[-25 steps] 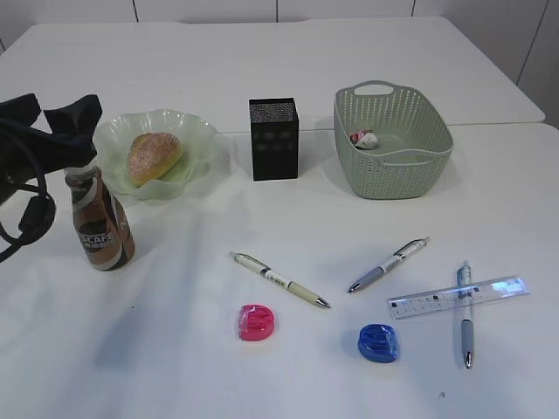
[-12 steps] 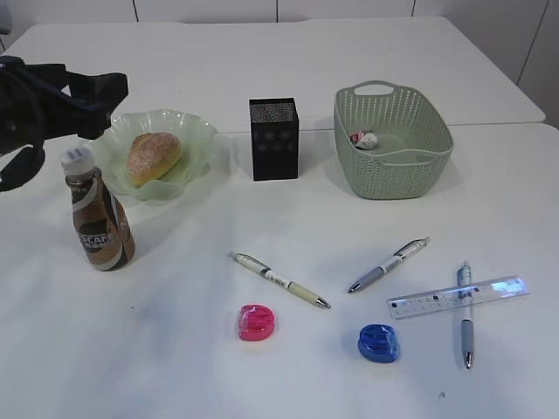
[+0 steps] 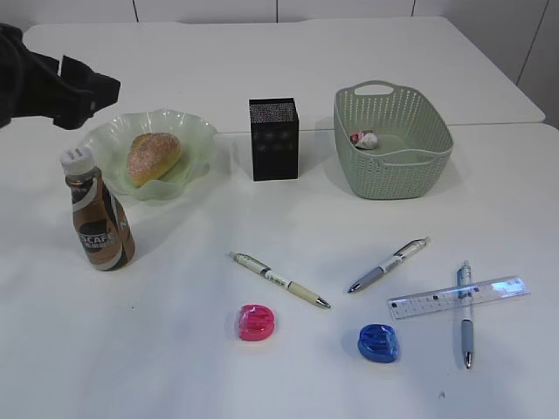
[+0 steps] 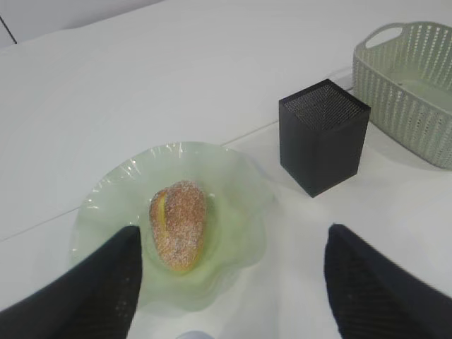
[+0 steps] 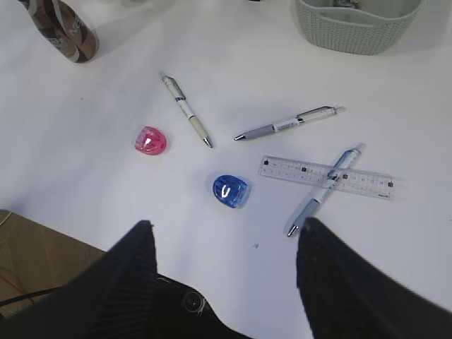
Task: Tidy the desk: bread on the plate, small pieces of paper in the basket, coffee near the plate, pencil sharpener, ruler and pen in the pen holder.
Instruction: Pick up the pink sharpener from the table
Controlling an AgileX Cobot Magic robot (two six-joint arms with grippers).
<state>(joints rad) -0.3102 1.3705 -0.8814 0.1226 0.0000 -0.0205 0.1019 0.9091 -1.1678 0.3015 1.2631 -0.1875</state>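
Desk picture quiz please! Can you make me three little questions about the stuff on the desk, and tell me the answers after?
1. True or false: the bread lies on the green plate.
2. How many pens lie on the table? A) one B) two C) three
3. Fill in: the blue-grey pen lies across the clear ______.

Key:
1. True.
2. C: the white pen, the silver pen and the blue-grey one.
3. Ruler.

Bonus look: the coffee bottle stands upright beside the plate, and the left tool is open and holds nothing.
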